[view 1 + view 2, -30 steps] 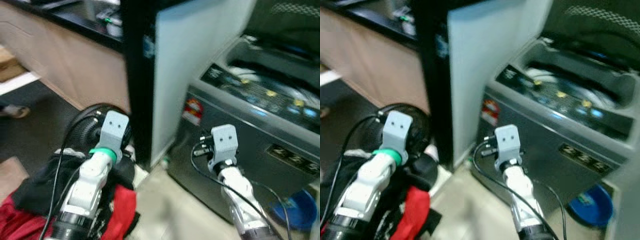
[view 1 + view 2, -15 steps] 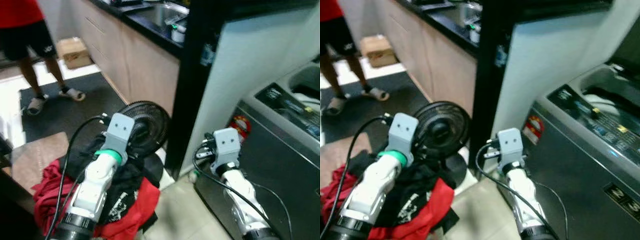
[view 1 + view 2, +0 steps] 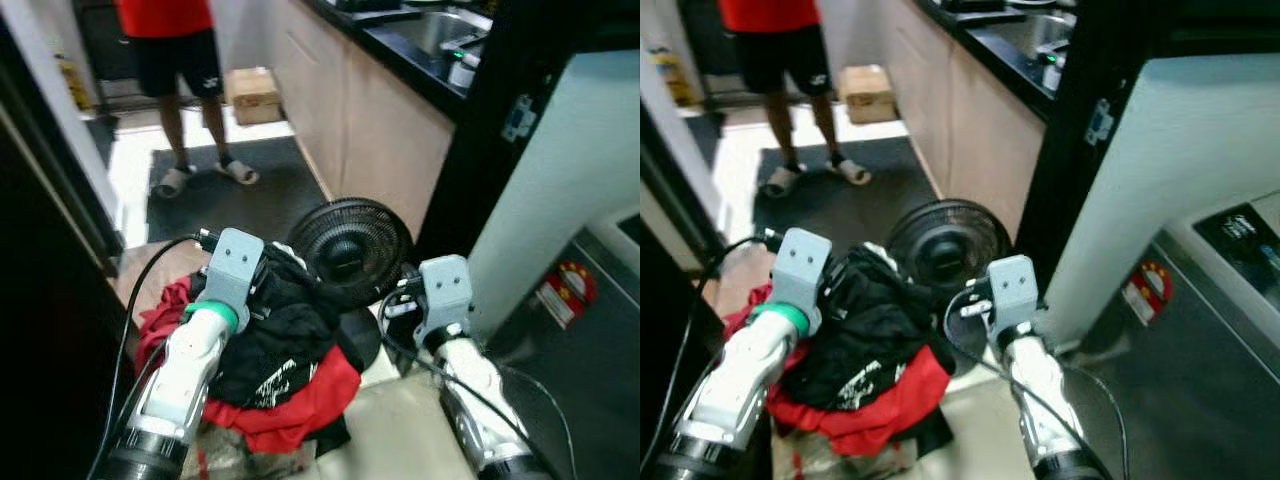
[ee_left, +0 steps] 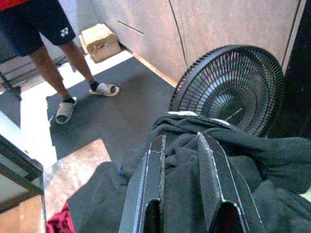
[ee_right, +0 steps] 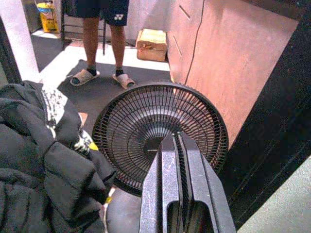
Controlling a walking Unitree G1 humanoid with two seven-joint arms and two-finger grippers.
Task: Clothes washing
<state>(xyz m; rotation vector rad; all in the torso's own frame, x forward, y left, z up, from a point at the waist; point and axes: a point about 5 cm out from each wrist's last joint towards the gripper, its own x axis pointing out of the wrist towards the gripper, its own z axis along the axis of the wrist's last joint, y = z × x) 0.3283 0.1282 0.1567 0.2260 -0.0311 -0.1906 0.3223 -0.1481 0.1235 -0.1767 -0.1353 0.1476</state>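
Note:
A heap of clothes lies on a wrapped box at my left: a black garment (image 3: 285, 330) on top of a red one (image 3: 300, 400). My left gripper (image 4: 180, 138) hovers just over the black garment (image 4: 243, 160), its fingers (image 4: 154, 165) a little apart with nothing between them. My right gripper (image 5: 174, 138) is shut and empty, pointing at a black floor fan (image 5: 160, 126) that stands beside the heap. The dark grey washing machine (image 3: 590, 360) shows at the lower right, with only part of its top in sight.
A person (image 3: 180, 60) in a red shirt and black shorts stands on a dark mat (image 3: 230, 200) ahead. A cardboard box (image 3: 250, 92) lies by the wooden cabinets (image 3: 370, 120). A pale panel (image 3: 560, 180) and a black post stand to the right. A dark wall borders my left.
The camera has swung left: the washing machine slid off to the right, and the person, mat and clothes heap came into fuller view. Both arms keep their pose.

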